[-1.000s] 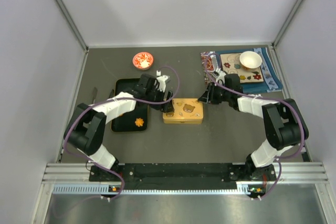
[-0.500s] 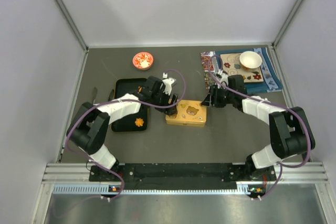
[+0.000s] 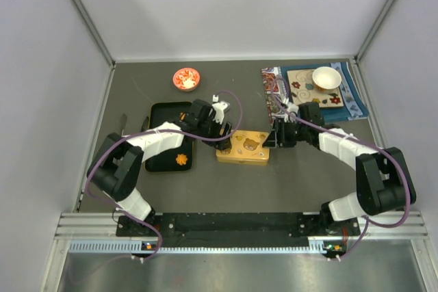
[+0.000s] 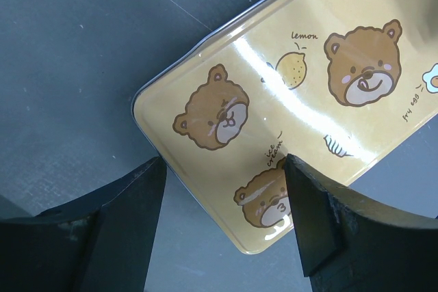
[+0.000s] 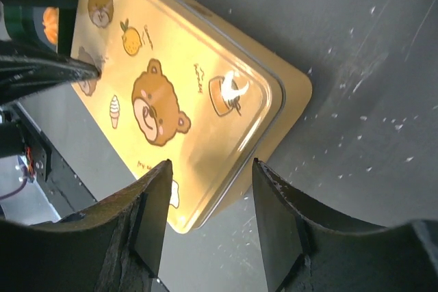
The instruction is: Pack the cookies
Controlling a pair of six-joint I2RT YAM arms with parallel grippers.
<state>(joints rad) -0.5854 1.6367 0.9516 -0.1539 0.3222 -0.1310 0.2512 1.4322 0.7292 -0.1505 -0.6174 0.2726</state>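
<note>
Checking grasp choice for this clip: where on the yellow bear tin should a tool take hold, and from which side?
Probably at the lid's edge on its right short end, coming in slanted from the right. The yellow bear tin lies flat, lid up; its broad glossy top offers nothing to pinch, only the lid's edge does. The open left tool hangs over one end.
</note>
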